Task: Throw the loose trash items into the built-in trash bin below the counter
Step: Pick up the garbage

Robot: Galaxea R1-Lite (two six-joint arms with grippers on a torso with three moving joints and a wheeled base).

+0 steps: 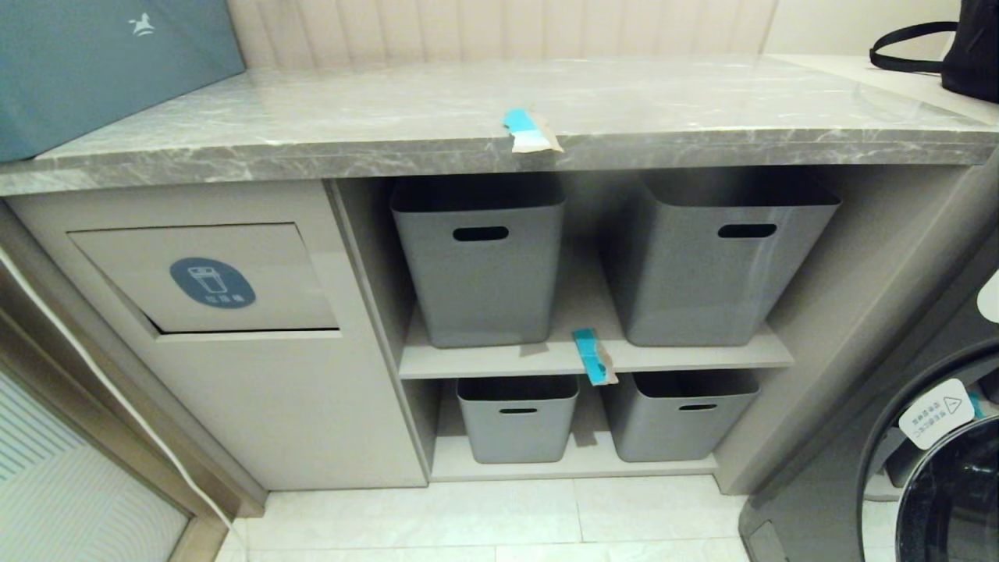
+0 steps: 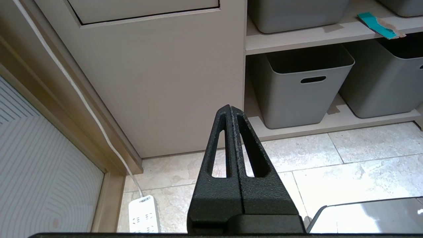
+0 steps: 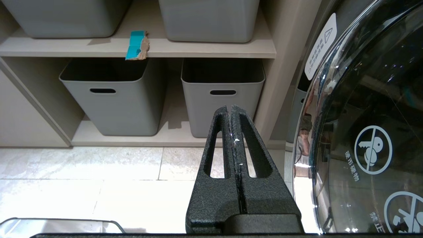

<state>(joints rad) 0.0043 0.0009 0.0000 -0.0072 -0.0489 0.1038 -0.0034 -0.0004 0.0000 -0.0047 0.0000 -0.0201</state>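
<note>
One cyan-blue torn cardboard strip (image 1: pixel 529 130) lies at the front edge of the grey marble counter (image 1: pixel 312 125), slightly overhanging it. A second strip (image 1: pixel 594 357) (image 2: pixel 378 25) (image 3: pixel 136 45) lies on the middle shelf between two grey baskets, poking over the shelf edge. The trash bin flap (image 1: pixel 211 277) with its blue-grey oval sticker (image 1: pixel 212 282) is in the beige cabinet front at the left, closed. My left gripper (image 2: pixel 230 107) is shut and empty, low near the floor before the cabinet. My right gripper (image 3: pixel 230 107) is shut and empty, low beside the washing machine. Neither arm shows in the head view.
Several grey plastic baskets (image 1: pixel 480 257) (image 1: pixel 718 261) (image 1: pixel 517 417) (image 1: pixel 679 414) fill the two shelves. A washing machine door (image 1: pixel 944 484) (image 3: pixel 366 132) stands at the right. A white cable and power strip (image 2: pixel 142 218) lie on the tiled floor at the left. A teal box (image 1: pixel 101 62) and black bag (image 1: pixel 968 47) rest on the counter.
</note>
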